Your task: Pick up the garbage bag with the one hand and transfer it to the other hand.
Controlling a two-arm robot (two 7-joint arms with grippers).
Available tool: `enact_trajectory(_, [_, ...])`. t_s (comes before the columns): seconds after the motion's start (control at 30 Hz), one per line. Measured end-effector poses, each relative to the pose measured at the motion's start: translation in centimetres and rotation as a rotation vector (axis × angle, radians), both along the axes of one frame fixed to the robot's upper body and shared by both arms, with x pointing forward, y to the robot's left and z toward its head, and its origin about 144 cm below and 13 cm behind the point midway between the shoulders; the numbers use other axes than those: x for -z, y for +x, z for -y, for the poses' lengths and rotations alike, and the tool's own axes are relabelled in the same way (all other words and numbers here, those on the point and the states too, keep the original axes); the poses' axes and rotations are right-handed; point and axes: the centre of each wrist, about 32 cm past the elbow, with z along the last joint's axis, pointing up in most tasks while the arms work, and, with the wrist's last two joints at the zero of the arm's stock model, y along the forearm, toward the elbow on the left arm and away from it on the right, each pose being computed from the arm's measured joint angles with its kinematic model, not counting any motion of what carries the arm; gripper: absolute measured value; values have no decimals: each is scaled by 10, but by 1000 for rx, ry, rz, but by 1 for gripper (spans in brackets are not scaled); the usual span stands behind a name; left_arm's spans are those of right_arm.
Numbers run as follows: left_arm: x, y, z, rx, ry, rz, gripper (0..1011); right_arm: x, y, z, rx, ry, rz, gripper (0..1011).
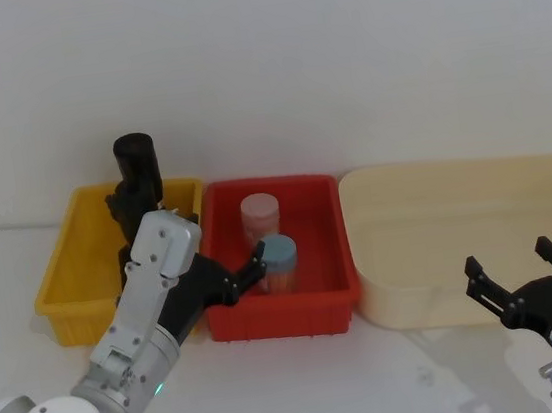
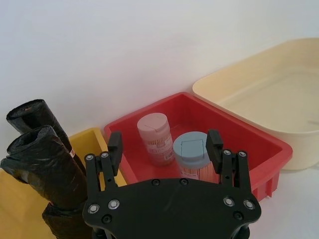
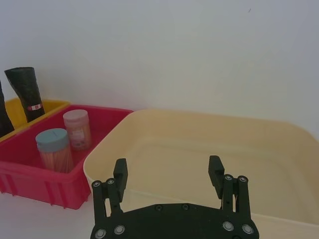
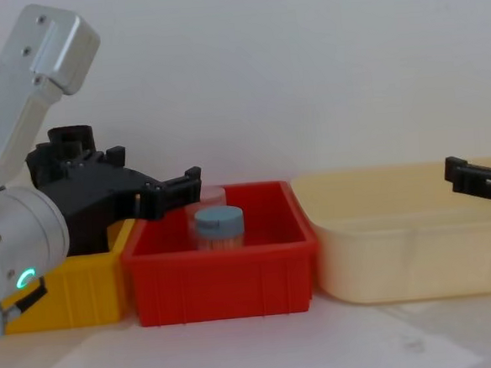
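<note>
Spread wide and empty, the left gripper (image 2: 165, 143) hangs over the near wall of the red bin (image 2: 271, 149), pointing at the pink-lidded jar (image 2: 153, 135) and the blue-lidded jar (image 2: 192, 152) that stand inside. The garbage bag (image 2: 47, 169) stands in the yellow bin (image 2: 92, 137) next door, off to the gripper's left and apart from its fingers. It appears to lean against the slimmer labelled roll (image 2: 31, 113) behind it, though the arm hides much of both in the head view. The right gripper (image 3: 168, 172) is also parted and holds nothing, low at the front rim of the cream tub (image 3: 279, 130).
</note>
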Motion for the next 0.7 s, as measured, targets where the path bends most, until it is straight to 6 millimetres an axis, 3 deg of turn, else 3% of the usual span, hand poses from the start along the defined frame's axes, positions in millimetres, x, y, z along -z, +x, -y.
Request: enact_trajectory(0.7, [0,0,0,0,0,0,1001,0,0,0,0,0,0,1001])
